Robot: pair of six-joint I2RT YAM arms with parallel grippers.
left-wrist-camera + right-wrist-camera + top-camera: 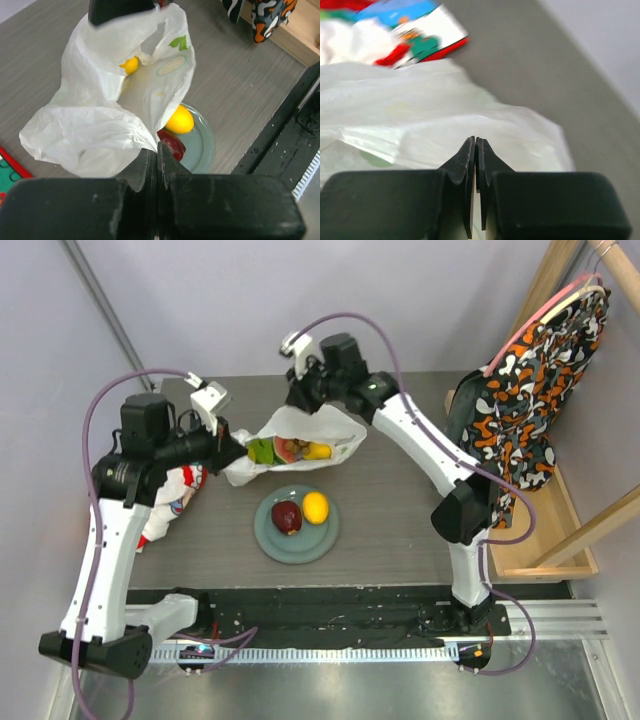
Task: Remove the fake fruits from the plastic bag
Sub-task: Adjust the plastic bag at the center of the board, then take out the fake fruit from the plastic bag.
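Mid-emptying: my left gripper [157, 147] pinches the plastic bag [90, 125], right gripper [476, 142] near-closed on its far rim. The fake fruits [290, 450] are inside; next, probably tip them toward the plate [268, 540].

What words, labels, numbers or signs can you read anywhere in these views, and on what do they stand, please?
No text can be read in any view.
plastic bag: a green leaf and a pale oval outline are printed on it, with no legible letters.
colourful cloth: red, green and blue picture print, too blurred to show any words.
patterned fabric: orange, black and white shapes only.
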